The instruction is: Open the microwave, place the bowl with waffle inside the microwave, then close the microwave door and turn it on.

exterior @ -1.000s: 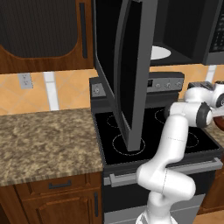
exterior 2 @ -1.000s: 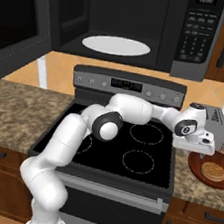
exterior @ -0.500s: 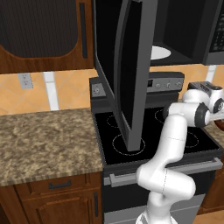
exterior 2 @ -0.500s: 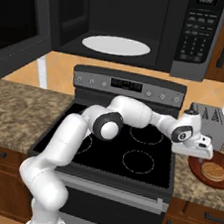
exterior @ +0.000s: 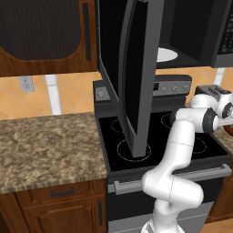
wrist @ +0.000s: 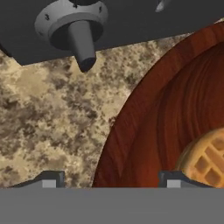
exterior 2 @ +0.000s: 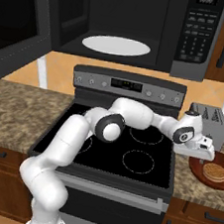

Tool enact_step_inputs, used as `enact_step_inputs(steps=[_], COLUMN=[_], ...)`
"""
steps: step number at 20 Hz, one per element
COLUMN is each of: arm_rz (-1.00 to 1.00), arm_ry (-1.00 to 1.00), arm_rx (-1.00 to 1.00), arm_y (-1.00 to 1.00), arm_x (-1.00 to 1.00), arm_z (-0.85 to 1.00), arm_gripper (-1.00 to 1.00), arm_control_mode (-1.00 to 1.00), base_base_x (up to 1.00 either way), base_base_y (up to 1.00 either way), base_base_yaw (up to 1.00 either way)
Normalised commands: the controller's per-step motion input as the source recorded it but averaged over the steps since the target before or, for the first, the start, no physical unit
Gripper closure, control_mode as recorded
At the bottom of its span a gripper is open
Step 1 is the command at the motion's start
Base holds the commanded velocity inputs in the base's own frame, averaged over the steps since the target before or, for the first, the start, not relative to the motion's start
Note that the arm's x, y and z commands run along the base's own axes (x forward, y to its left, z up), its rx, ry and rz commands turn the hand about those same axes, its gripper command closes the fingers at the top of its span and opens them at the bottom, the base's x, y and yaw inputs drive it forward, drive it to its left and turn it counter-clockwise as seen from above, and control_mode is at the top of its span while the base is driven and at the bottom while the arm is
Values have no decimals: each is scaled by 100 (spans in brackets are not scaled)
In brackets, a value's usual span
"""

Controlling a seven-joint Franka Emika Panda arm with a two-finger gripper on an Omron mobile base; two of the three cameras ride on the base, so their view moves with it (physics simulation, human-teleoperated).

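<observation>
The microwave (exterior 2: pixel 120 25) hangs above the stove (exterior 2: pixel 124 145), its cavity exposed. The microwave door (exterior: pixel 132 73) stands swung fully outward over the stove's left side. The bowl with waffle (exterior 2: pixel 213 172) sits on the speckled tabletop (wrist: pixel 48 118) to the right of the stove, just in front of the toaster (exterior 2: pixel 208 122). The gripper (exterior 2: pixel 202 154) is lowered at the bowl's left rim. In the hand view, the jaws are parted and straddle that rim, one fingertip (wrist: pixel 49 179) outside on the tabletop, the other inside beside the waffle; nothing is clamped.
</observation>
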Motion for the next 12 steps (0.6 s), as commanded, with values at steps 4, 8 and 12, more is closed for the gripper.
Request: enact_step_inputs(steps=[4, 8, 12], arm_rz=[0, 0, 0], arm_ry=[-2, 0, 0], arm_rx=[0, 0, 0], arm_y=[0, 2, 0], arm_x=[0, -4, -23], arm_z=[0, 9, 22], arm_gripper=[100, 100, 100], arm_control_mode=[-100, -100, -100], base_base_x=[0, 0, 0], base_base_y=[0, 0, 0], base_base_yaw=[0, 0, 0])
